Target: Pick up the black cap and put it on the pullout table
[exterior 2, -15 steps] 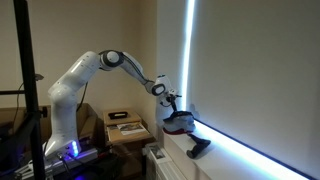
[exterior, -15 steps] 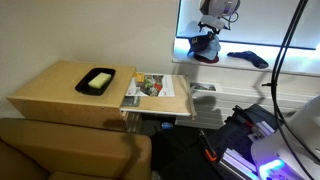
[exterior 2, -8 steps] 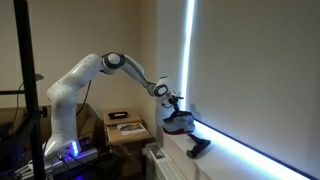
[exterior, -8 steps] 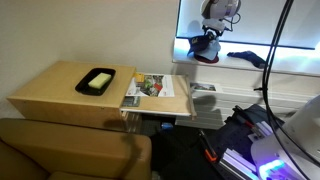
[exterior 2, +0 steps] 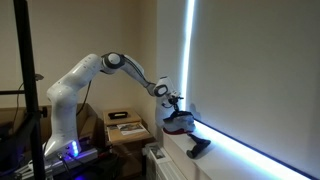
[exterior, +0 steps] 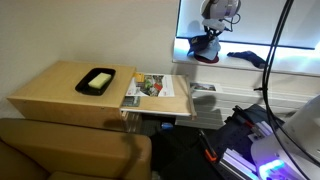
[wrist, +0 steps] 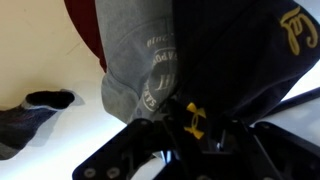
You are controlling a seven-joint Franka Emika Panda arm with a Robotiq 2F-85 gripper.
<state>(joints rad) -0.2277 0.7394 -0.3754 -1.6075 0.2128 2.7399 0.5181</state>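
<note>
Jaws: seen from the wrist camera, the black linkage of the gripper (wrist: 195, 155) sits at the lower edge with cap fabric bunched right against it. Whether the jaws have closed on that fabric or only straddle it I cannot tell; the view is too close and dark.

- Black cap (wrist: 230, 70): fills the right of the wrist view, lying on top of the grey cap. A yellow Under Armour logo shows on it just above the gripper. A yellow embroidered word sits at the upper right, "Cal".
- Grey cap (wrist: 135, 70): partly under the black one and touching it. It carries a round crest with ringed lettering, too blurred to read.
- Red cap (wrist: 82, 22): partly under the grey one.
- Dark cloth (wrist: 30, 112): apart from the caps, further along the sill.

In an exterior view the gripper (exterior: 212, 28) hangs right over the cap pile, well apart from the wooden desk (exterior: 50, 95). A black tray (exterior: 97, 81) rests on the desk. The pullout leaf (exterior: 180, 100) beside it holds a printed magazine (exterior: 150, 87), text not legible. In an exterior view the arm (exterior 2: 90, 70) reaches out to the sill.
</note>
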